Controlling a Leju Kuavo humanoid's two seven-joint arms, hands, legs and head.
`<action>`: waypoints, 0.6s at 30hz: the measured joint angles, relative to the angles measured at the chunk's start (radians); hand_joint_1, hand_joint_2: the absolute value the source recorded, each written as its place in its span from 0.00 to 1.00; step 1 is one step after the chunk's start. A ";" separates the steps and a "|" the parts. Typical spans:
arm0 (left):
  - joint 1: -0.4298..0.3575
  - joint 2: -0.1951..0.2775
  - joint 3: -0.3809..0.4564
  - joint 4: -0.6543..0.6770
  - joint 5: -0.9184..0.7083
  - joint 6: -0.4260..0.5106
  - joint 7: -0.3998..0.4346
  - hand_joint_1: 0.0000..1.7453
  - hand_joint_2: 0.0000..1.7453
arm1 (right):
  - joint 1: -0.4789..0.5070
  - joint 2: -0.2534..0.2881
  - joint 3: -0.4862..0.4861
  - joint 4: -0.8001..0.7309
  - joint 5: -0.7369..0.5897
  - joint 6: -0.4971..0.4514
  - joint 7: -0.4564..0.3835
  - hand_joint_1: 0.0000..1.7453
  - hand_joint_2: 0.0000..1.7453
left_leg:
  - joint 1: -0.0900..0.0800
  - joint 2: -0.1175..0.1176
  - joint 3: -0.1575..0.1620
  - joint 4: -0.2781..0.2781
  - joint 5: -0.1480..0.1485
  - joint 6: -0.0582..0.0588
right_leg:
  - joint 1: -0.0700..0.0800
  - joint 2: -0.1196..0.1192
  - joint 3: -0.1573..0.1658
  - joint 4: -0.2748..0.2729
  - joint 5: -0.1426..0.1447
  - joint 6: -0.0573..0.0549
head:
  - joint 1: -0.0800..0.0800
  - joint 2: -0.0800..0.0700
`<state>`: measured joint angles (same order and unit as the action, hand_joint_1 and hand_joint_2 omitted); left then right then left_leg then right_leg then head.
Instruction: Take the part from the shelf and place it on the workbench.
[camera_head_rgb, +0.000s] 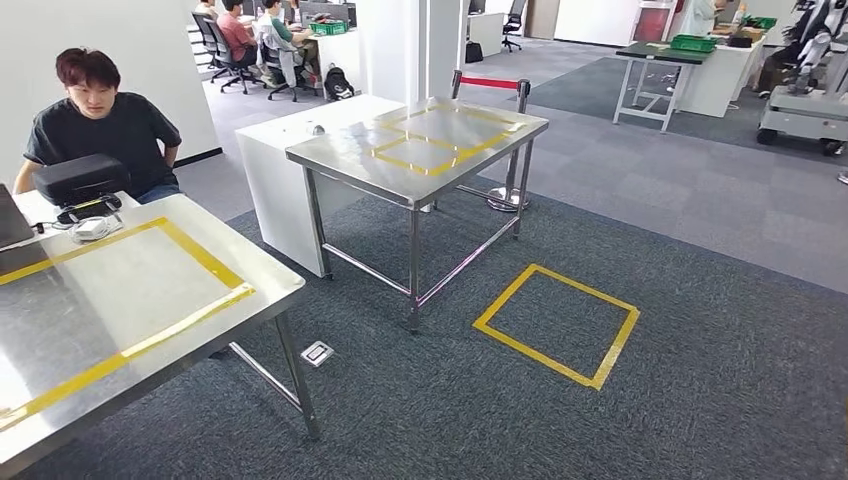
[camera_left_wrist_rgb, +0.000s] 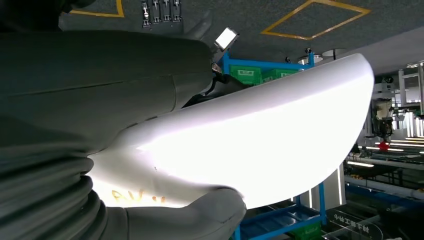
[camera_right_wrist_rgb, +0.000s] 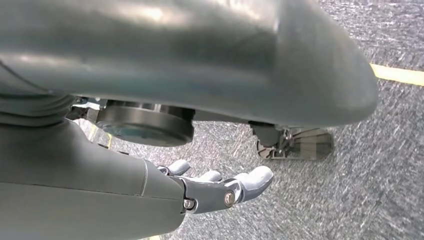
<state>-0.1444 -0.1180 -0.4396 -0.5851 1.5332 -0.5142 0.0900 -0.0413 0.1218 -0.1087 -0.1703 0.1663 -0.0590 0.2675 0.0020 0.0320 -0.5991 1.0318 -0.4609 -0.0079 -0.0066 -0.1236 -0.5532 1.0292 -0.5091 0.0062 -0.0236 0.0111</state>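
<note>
Presently we are carrying the white part (camera_left_wrist_rgb: 260, 145) clamped in the left robot hand (camera_left_wrist_rgb: 165, 220) toward the taped counter (camera_head_rgb: 130, 300), keeping the right robot hand (camera_right_wrist_rgb: 220, 190) empty, fingers loosely extended, for balance.

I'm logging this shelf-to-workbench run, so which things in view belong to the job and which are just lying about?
Belongs to the job:
- white part, held by the left hand
- steel workbench with yellow tape outline
- blue shelf holding green bins
- right hand, holding nothing

Just lying about:
- second steel table
- yellow floor square
- black case
- seated person
</note>
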 joint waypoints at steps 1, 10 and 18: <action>-0.001 0.000 0.000 0.000 0.000 0.000 0.001 1.00 1.00 | -0.001 0.000 -0.001 0.000 0.000 0.000 0.000 0.00 0.00 | 0.002 -0.011 0.000 -0.002 0.003 0.007 | -0.003 0.022 -0.008 0.022 -0.016 0.005 | 0.001 0.000; -0.011 -0.010 0.004 0.005 0.000 -0.001 0.011 1.00 1.00 | 0.004 0.000 -0.016 0.000 -0.011 -0.011 0.000 0.00 0.00 | 0.003 -0.135 -0.004 0.003 0.010 0.016 | -0.003 0.169 -0.058 0.080 0.003 -0.009 | 0.009 0.000; -0.020 -0.013 0.006 0.022 0.002 -0.012 0.021 1.00 1.00 | 0.001 0.001 -0.029 0.001 -0.008 -0.008 0.000 0.00 0.00 | 0.003 -0.087 -0.061 0.086 -0.037 -0.026 | -0.004 0.137 -0.011 -0.022 0.036 -0.037 | 0.002 0.000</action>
<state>-0.1643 -0.1307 -0.4336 -0.5627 1.5347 -0.5260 0.1107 -0.0402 0.1228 -0.1376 -0.1694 0.1583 -0.0667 0.2673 0.0048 -0.0549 -0.6600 1.1178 -0.4974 -0.0337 -0.0102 0.0138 -0.5646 1.0070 -0.4735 -0.0310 -0.0219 0.0111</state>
